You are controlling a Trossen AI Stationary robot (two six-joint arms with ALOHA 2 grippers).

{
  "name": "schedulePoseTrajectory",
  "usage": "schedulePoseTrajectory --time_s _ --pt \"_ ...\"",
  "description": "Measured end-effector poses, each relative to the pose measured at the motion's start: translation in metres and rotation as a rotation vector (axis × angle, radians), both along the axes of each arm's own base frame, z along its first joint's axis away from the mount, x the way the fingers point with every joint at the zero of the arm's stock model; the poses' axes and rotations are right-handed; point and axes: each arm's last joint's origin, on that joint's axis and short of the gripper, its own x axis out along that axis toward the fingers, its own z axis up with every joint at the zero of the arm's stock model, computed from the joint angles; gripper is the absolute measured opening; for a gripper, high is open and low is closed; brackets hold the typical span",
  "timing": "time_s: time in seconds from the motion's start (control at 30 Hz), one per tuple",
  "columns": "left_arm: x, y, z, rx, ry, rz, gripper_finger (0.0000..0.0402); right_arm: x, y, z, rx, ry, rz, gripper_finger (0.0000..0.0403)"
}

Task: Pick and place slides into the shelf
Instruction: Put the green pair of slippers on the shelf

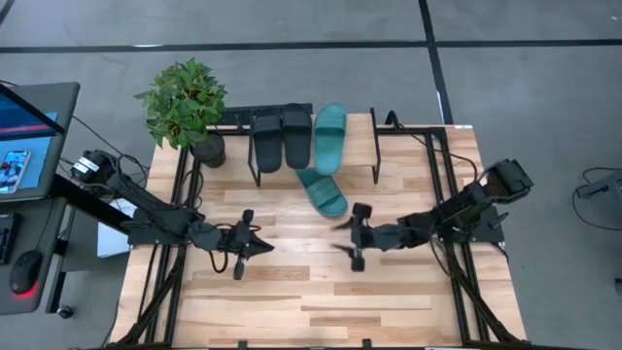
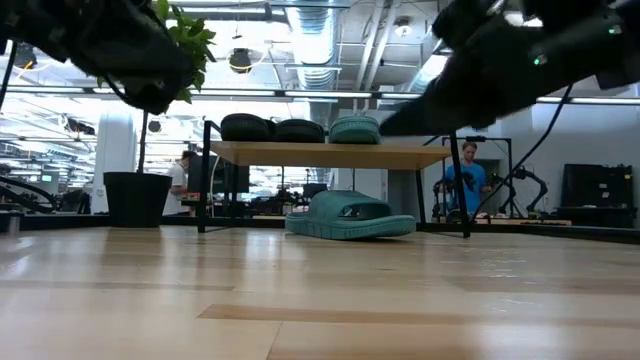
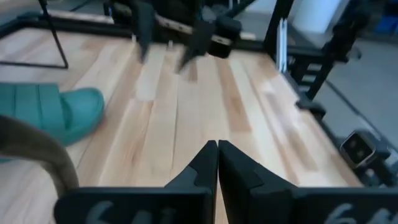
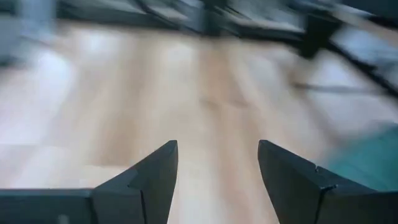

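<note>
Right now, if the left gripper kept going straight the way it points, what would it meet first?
Probably the right gripper, which faces it across bare tabletop. The left gripper is shut and points that way; the teal slide lies off to the side. Depth is uncertain.

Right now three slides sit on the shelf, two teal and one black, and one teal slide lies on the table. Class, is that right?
Not quite. The high view shows two black slides and one teal slide on the shelf; another teal slide does lie on the table.

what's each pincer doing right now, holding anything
Left pincer: closed, holding nothing.
Right pincer: open, holding nothing.
</note>
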Motion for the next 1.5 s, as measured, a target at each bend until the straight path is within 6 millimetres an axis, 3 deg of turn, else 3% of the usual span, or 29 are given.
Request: schedulePoseTrajectory --time_s 0.13,0.43,0.63,0.87,1.17,1.5 --pt "-0.002 0.001 -0.006 0.037 0.06 -0.001 0.0002 0.0 -0.002 -0.003 -0.101 0.116 -0.102 0.0214" --pt "-0.004 0.002 -0.013 0.031 0.135 0.013 0.0002 0.0 -0.002 -0.008 -0.426 0.246 0.039 0.0214" --pt "-0.004 0.002 -0.012 -0.004 0.13 0.023 0.0002 -0.001 -0.004 -0.008 -0.582 0.29 0.046 0.0214" --pt "-0.004 0.002 -0.012 -0.067 0.131 0.044 0.0002 -0.008 -0.009 -0.016 -0.649 0.401 0.027 0.0214" --pt "-0.003 0.005 -0.011 0.056 0.104 0.093 0.0002 -0.013 -0.012 -0.021 -0.661 0.477 0.033 0.0214" --pt "-0.004 0.004 -0.012 -0.01 0.118 0.081 0.0002 -0.013 -0.037 -0.026 -0.655 0.583 -0.028 0.0214"
